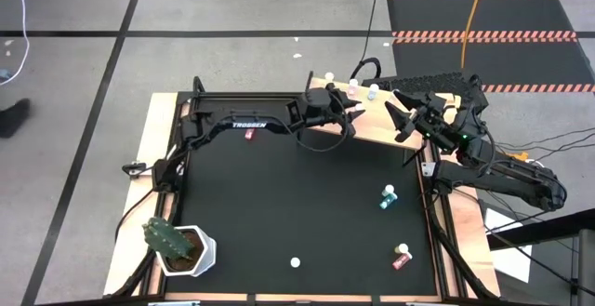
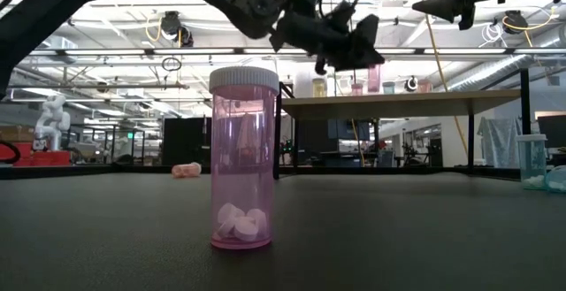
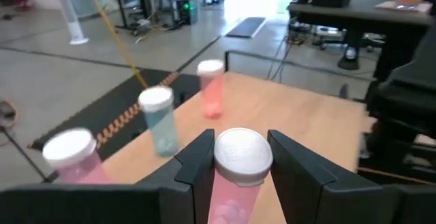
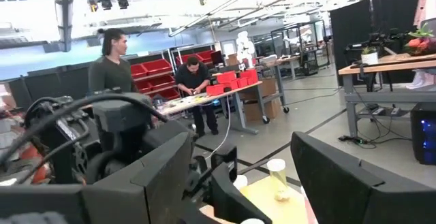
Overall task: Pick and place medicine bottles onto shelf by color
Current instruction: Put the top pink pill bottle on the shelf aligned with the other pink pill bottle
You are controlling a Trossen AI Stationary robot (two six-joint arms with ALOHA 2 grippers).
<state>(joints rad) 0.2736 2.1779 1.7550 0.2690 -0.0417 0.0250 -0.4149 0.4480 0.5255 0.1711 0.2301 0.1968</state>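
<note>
My left gripper [image 1: 351,107] is over the shelf [image 1: 376,120], a light wooden board at the table's far edge, and is shut on a pink medicine bottle [image 3: 240,166] with a white cap. Other bottles stand on the shelf's far part: a pink one [image 3: 211,88], a teal one [image 3: 158,120] and another pink one [image 3: 71,154]. My right gripper [image 1: 398,120] hovers open above the shelf's right part, touching nothing. A pink bottle [image 2: 243,158] stands near the table's near edge. A teal bottle [image 1: 388,196], a red one [image 1: 402,257] and another red one [image 1: 249,135] are on the tabletop. My left gripper pinches the pink bottle between its two fingers [image 3: 197,163], just below the white cap [image 3: 242,152]. The bottle stays upright over the shelf board. I cannot tell whether its base stands on the board, since the fingers hide it.
A green cactus in a white pot [image 1: 177,246] stands at the table's near left corner. The right arm [image 1: 502,171] reaches in from the right edge, close to my left gripper. Two people [image 4: 112,64] are in the room beyond. The black tabletop [image 1: 297,194] has open room in its middle.
</note>
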